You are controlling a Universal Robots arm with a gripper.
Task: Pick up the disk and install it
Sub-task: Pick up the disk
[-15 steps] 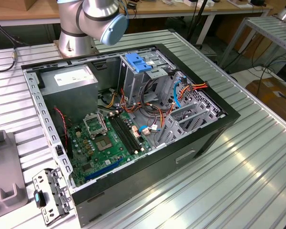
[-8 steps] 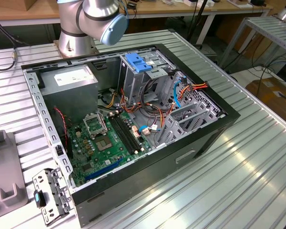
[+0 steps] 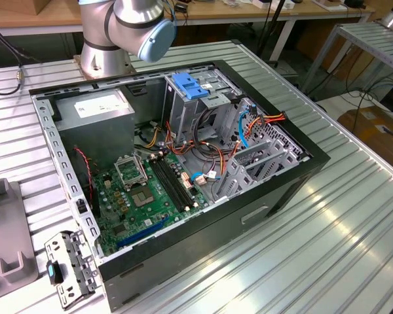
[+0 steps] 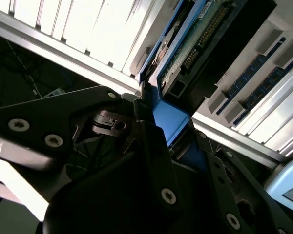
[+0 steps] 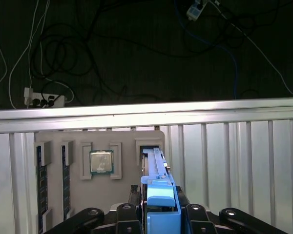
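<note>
Right, at the exterior view's left we have the grey tray (image 3: pixel 10 229) on the ribbed metal table (image 3: pixel 314 248). It reads to us as a parts stand, with a separate slot for each piece. In the first wrist view the memory sticks (image 5: pixel 41 180) sit at one end, the processor chip (image 5: pixel 101 162) lies flat in the middle, and the disk (image 5: pixel 155 165) is held on edge above the slot beside it. We reckon that on-edge pose was there to leave both flat sides open for a pinch.

And the gripper (image 5: pixel 158 204) is right on it. The fingers (image 5: pixel 128 214) are narrow and appear closed on the blue end, while the disk is already out of its slot.

We see a thin slab in a bright blue frame with a rounded blue end. The second wrist view shows a green circuit face with a row of pins.

Moving right, the computer case (image 3: pixel 301 170) lies open on its side. Its drive cage (image 3: pixel 183 121), with the blue latch (image 3: pixel 187 88) on top, faces up, probably for reach from above.
</note>
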